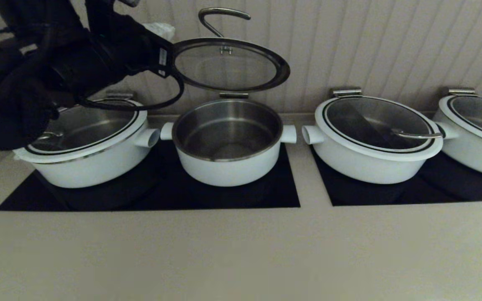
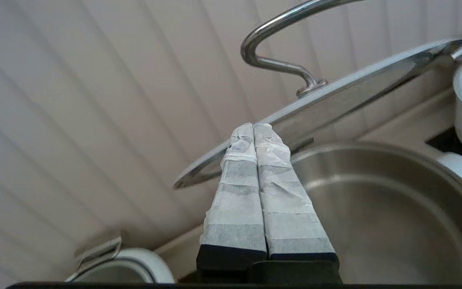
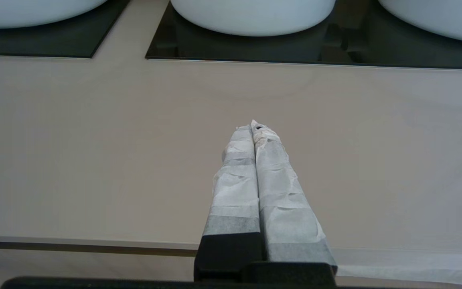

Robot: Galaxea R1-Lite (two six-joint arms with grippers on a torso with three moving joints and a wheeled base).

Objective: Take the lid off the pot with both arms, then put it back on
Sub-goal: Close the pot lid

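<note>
Glass lid (image 1: 228,65) is up, tilted steeply on its rear hinge (image 1: 233,95) above the open middle pot (image 1: 228,142); curved steel handle (image 1: 220,21) points up toward the panelled wall. Pot sits on the black cooktop (image 1: 149,196), steel interior bare, nothing visible inside.

Step in hand, as I judge it: lid at or near the top of its swing, being left open for now. To lower it well later, follow the hinge's arc rather than pull straight down, make contact at the rim on the left edge, and ease the lid down so glass meets the pot rim gently. Watch the neighbouring left pot (image 1: 86,146), lid on, just beside the arm.

Left gripper (image 2: 254,130): taped fingers (image 2: 235,192) pressed together, no gap between them. Tips are clear of the lid, near its left rim; the lid stays up by itself on its hinge.

Right gripper (image 3: 254,128): fingers also closed on nothing, hanging over bare countertop (image 3: 94,160) in front of the cooktops, well apart from the lid, out of the head view. Two more lidded pots (image 1: 375,138) stand to the right.
</note>
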